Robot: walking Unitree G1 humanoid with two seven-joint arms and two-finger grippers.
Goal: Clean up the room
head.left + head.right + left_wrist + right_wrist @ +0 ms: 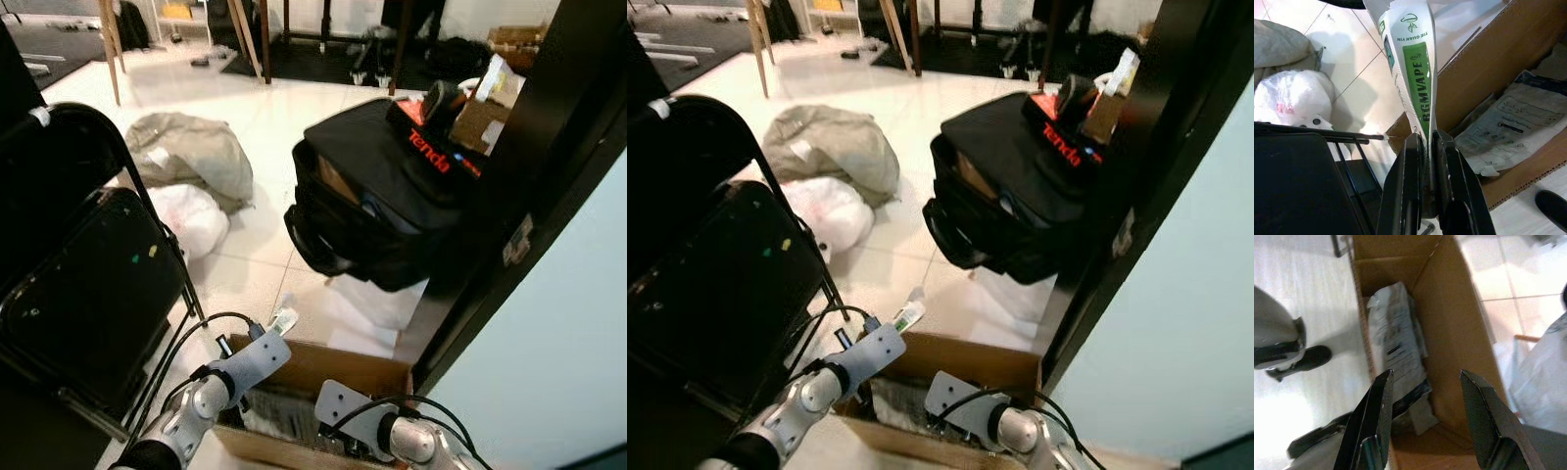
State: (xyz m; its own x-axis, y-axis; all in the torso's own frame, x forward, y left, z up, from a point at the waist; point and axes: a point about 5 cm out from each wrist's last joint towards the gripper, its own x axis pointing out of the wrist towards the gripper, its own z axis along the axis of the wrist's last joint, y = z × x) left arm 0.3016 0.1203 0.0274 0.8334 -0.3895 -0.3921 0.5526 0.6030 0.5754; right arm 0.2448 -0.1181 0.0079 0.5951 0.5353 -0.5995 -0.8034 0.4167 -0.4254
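My left gripper (1427, 142) is shut on a white and green packet (1413, 73) printed RGMVAPE, held at the far left corner of an open cardboard box (367, 370). The packet's tip (283, 319) sticks up past my left wrist in the head views. Inside the box lies a grey plastic bag with printing (1396, 352). My right gripper (1425, 396) hangs open above the box, its fingers apart over that bag.
A black folding chair (88, 284) stands close on the left. A black Tenda bag (392, 196) sits on the tiles ahead, beside a dark door frame (529, 196). A grey sack (191, 152) and a white plastic bag (191, 220) lie to the left.
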